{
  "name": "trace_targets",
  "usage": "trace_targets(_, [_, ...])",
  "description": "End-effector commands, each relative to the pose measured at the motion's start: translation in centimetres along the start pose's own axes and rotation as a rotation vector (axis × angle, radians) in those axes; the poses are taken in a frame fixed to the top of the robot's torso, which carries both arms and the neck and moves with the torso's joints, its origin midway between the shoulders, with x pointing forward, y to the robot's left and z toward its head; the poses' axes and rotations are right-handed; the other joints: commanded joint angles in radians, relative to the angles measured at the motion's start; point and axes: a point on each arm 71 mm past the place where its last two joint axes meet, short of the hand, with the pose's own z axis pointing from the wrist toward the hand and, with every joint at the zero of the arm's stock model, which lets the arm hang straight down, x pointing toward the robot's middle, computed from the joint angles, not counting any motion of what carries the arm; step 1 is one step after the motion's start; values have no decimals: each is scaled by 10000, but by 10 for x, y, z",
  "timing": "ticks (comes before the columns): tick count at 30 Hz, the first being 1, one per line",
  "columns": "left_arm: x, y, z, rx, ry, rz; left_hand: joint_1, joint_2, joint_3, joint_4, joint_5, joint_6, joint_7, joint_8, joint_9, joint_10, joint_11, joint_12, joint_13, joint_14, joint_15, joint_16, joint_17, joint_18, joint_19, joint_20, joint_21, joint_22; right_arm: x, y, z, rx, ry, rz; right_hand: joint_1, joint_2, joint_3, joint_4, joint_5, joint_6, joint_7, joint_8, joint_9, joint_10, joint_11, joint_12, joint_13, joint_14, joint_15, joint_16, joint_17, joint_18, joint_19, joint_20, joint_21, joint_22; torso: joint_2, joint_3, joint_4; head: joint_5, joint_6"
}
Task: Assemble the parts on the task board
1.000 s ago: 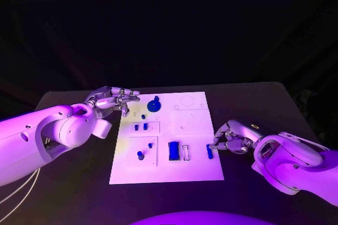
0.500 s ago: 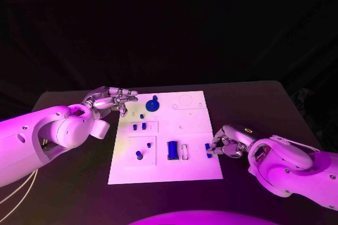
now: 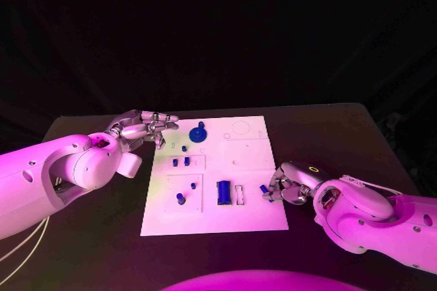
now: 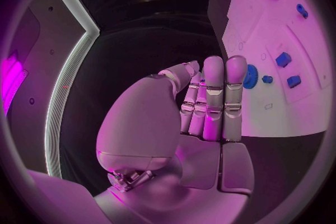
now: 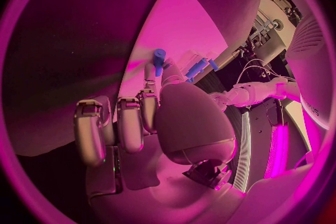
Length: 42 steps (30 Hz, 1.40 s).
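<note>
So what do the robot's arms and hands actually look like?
Both arms are bulky, smooth white shells with rounded joints, tinted by the coloured light. Each ends in a silver metal hand with segmented fingers: the left hand and the right hand. The right wrist carries a small ring-shaped mark. Thin pale cables hang under the left arm.

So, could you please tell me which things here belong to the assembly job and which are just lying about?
Part of the job:
- task board
- small blue part at the right hand
- blue block
- blue gear
- left hand, open beside the board

Just lying about:
- black table; nothing loose on it
</note>
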Motion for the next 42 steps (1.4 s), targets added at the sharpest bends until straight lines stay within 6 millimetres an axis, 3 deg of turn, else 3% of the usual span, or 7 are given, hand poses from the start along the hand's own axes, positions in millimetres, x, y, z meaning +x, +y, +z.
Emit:
trace_targets(1, [3, -1, 0, 60, 225, -11, -42, 54, 34, -10, 27, -66, -32, 42, -4, -69, -11, 70, -5, -53, -12, -22, -17, 171, -77, 7, -54, -12, 10, -1, 1, 8, 362, -927, 227, -169, 4, -97, 42, 7, -13, -80, -29, 100, -197, -424, -1182, 820, -90, 2, 1444, -66, 1043, -97, 45, 2630, -4, 1, -7, 20, -11])
trace_targets(13, [2, -1, -2, -5, 250, -13, -55, 58, 38, -12, 24, -66, -32, 56, -2, -74, -11, 91, -4, -54, -13, -20, -27, 172, -79, 6, -61, -21, 20, 5, 7, -424, 493, -2838, 1121, -670, 336, -745, -319, -89, 56, -180, -69, -65, -152, -705, -1313, 796, -62, -62, 1367, -66, 1043, -95, 45, 2630, -17, -8, -10, 69, -51])
trace_targets(26, [2, 0, -2, -24, 265, 1, -80, 65, 38, 1, 22, -68, -30, 65, -1, -81, -9, 104, -4, -53, -11, -17, -33, 174, -84, 7, -71, -34, 20, 13, 6, -757, 154, -3509, 1439, -698, 999, -894, 818, -80, 83, -301, -180, -156, -135, -809, -1349, 792, -40, -85, 1357, -66, 1043, -65, 45, 2630, -9, 0, 1, 131, -51])
trace_targets(30, [2, 0, -2, -33, 253, 4, -80, 65, 38, 1, 22, -68, -30, 65, -1, -81, -9, 104, -4, -53, -11, -17, -33, 174, -84, 7, -71, -34, 18, 15, 5, -671, 10, -2848, 1669, -539, 1585, -985, 1282, 18, 10, -270, -175, -105, -205, -734, -1306, 807, -95, -51, 1414, -66, 1043, -106, 45, 2630, -15, 7, -4, 147, -50])
trace_targets(36, [2, 0, -2, -38, 254, 4, -80, 65, 38, 1, 22, -68, -30, 65, -1, -81, -9, 104, -4, -53, -11, -17, -33, 174, -84, 7, -71, -34, 12, 17, 2, -358, -36, -1183, 1629, -637, 2543, -1094, 1854, -68, 63, -181, -36, -42, -188, -730, -1315, 827, -82, 4, 1501, -66, 1043, -124, 45, 2630, -19, 5, -16, 158, -45])
trace_targets(39, [2, 0, -1, -40, 262, 3, -80, 65, 38, 1, 22, -68, -30, 65, -1, -81, -9, 104, -4, -53, -11, -17, -33, 174, -84, 7, -71, -34, 7, 20, 2, -267, -116, -514, 1167, -1122, 3648, -1148, 1990, -147, 100, -43, 159, 5, -177, -747, -1327, 829, -62, 11, 1519, -66, 1043, -103, 45, 2630, -4, 10, -5, 155, -37])
trace_targets(42, [2, 0, -1, -36, 265, 2, -80, 65, 38, 1, 22, -68, -30, 65, -1, -81, -9, 104, -4, -53, -11, -17, -33, 174, -84, 7, -71, -34, 3, 23, 2, -208, -215, 28, 828, -1367, 4427, -1237, 2001, -187, 66, 64, 302, 25, -170, -747, -1322, 830, -65, 12, 1525, -66, 1043, -97, 45, 2630, -13, 4, -2, 158, -31])
